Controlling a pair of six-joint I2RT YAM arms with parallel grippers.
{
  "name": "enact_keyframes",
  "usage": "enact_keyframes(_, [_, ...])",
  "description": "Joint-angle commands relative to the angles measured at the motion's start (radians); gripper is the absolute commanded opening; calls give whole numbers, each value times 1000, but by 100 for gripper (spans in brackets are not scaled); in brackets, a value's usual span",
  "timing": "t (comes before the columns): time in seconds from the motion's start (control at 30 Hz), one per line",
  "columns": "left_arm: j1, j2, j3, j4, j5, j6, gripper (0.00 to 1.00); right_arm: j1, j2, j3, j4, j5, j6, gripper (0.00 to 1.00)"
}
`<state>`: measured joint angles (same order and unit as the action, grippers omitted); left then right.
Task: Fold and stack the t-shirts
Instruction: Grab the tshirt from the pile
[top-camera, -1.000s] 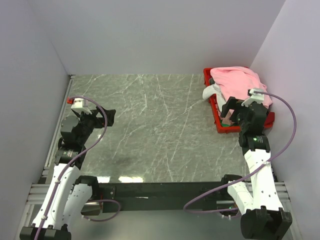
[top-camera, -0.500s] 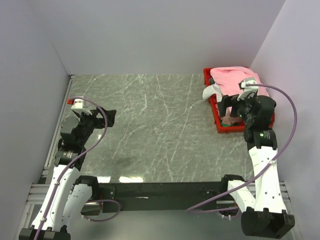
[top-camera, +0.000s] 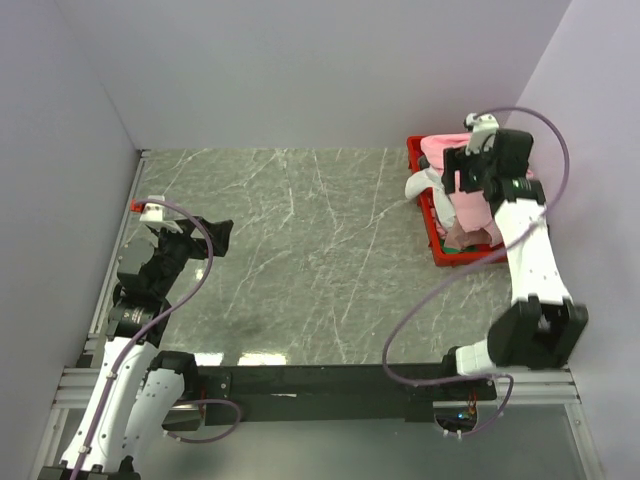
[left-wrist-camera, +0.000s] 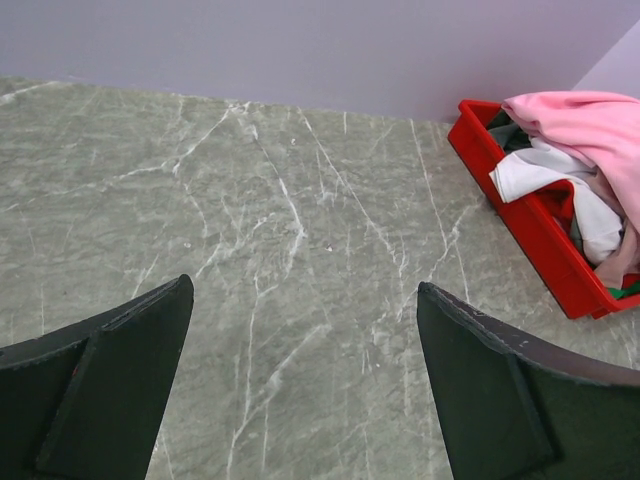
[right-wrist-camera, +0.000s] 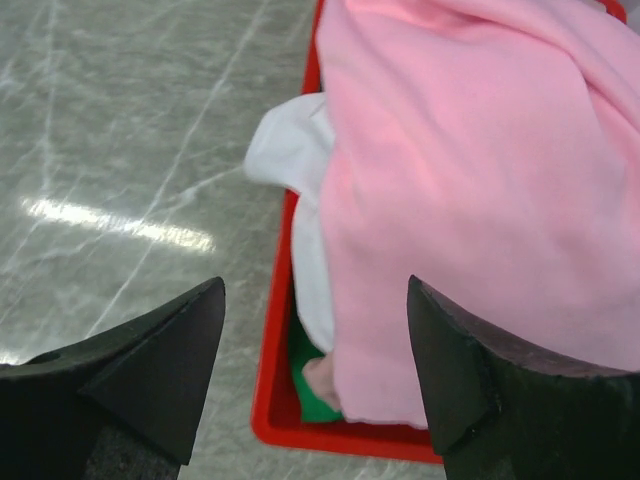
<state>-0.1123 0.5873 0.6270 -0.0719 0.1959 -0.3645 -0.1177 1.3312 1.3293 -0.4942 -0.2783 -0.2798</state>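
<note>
The t-shirts lie piled in a red plastic bin (top-camera: 437, 250) at the far right of the table. A plain light pink shirt (right-wrist-camera: 480, 180) is on top, and a white one (right-wrist-camera: 295, 160) hangs over the bin's left rim. A dusty rose bit (right-wrist-camera: 325, 378) and a green cloth (right-wrist-camera: 308, 395) show at the bottom. My right gripper (right-wrist-camera: 315, 285) is open and empty, hovering above the pile's left edge; in the top view it (top-camera: 458, 185) is over the bin. My left gripper (left-wrist-camera: 303, 285) is open and empty above bare table at the left (top-camera: 222, 235).
The grey marble table (top-camera: 300, 250) spreads between the arms. White walls close in the back and both sides. The bin (left-wrist-camera: 530, 240) with the pink shirt (left-wrist-camera: 590, 125) also shows at the right of the left wrist view.
My right arm has swung from the bin's near edge up and away, so the gripper is now over the pile. The left arm has barely shifted.
</note>
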Motion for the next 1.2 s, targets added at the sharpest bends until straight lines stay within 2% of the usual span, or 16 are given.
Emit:
enact_keyframes(0.0, [-6,-15,45,30,25,-8,99,4,165,180,-64,123,8,79])
enact_keyframes(0.1, [-7,-15,45,29,19,-7,99,10,276,263,-102,169,-7,72])
enact_keyframes(0.33, [-9,-6,45,26,22,-5,99,18,399,318,-110,223,-18,60])
enact_keyframes(0.43, [-9,-3,45,26,20,-4,99,20,407,309,-101,231,-15,41])
enact_keyframes(0.47, [-9,-3,46,26,22,-5,99,20,402,308,-92,231,-15,30])
enact_keyframes(0.57, [-9,2,46,27,23,-4,99,24,366,301,-78,234,-16,11])
enact_keyframes(0.67, [-9,5,46,27,28,-5,99,42,310,300,-61,251,-21,2])
enact_keyframes(0.8, [-9,6,46,29,28,-5,99,76,228,327,-63,264,-19,0])
enact_keyframes(0.97, [-9,3,45,30,28,-4,99,203,146,396,-86,301,-24,0])
enact_keyframes(1.07, [-10,-3,39,35,28,-2,99,316,138,519,-133,304,-30,0])
enact_keyframes(1.17, [-10,-7,40,31,8,4,99,409,181,714,-206,281,-30,0])
